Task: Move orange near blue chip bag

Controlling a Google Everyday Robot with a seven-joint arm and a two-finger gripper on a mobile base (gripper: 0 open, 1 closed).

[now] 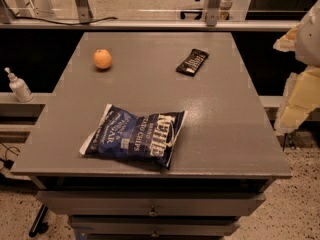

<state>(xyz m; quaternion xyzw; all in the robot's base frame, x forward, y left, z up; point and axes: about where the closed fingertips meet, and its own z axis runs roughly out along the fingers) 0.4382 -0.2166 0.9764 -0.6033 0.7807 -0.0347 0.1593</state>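
Plainly, the grey worktop [220, 134] takes up most of the view, with drawer fronts below its near edge. The largest thing on it is the blue chip bag [134, 136]. It lies flat close to the front edge, left of centre, with its long axis running roughly side to side on a slight slant.

At the right border of the view, beyond the worktop's right edge and about level with its middle, a pale blocky part of the robot shows. This is taken to be the end effector [300, 96], and whether it is wide, narrow or holding anything cannot be told. A small black wrapped bar [192, 62] lies on the far right part of the worktop. Smallest of all, the orange [102, 59] sits near the far left corner, well apart from both the bag and the bar.

The coming move turns on the orange lying clear across the worktop from the end effector, leftward in the view and farther back. A straight reach would likely pass over or just by the black bar. From there the bag lies toward the front and a little to the right, so the carry would run forward.
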